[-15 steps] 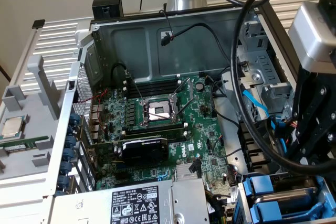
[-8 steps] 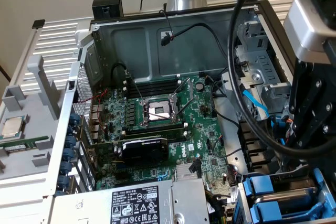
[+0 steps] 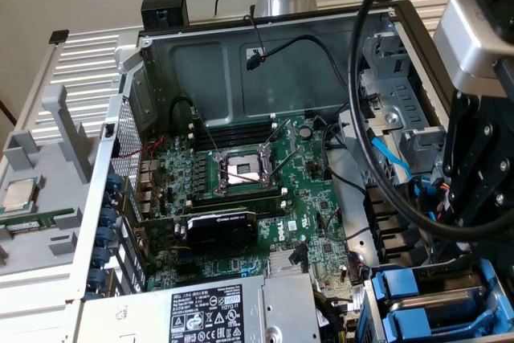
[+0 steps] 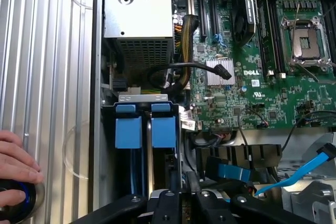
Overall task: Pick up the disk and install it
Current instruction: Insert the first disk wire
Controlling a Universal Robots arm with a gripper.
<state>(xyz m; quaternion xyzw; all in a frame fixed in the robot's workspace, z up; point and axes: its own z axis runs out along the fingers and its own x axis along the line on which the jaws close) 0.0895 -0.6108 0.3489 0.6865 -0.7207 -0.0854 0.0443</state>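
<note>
At nine o'clock in the exterior view, a grey tray [image 3: 48, 198] on the table carries a processor chip [image 3: 20, 194] and a memory stick [image 3: 36, 218]; neither is wanted here. The motherboard [image 3: 241, 182] lies at the centre of the open case. At three o'clock hangs the end effector [image 3: 470, 214], above the drive cage [image 4: 142, 98] at five o'clock, where two blue carrier frames [image 3: 401, 295] stand side by side. I take the disk [image 4: 164, 132] to be one of these; its metal body is hidden, so which one I cannot tell.

To do this step well, the approach should come squarely over the blue frame, clear of the thick black cable [image 3: 355, 70] and the blue ribbon [image 3: 391, 158].

Whether the end effector is spread or pressed together I cannot tell; I see nothing held in it.
</note>
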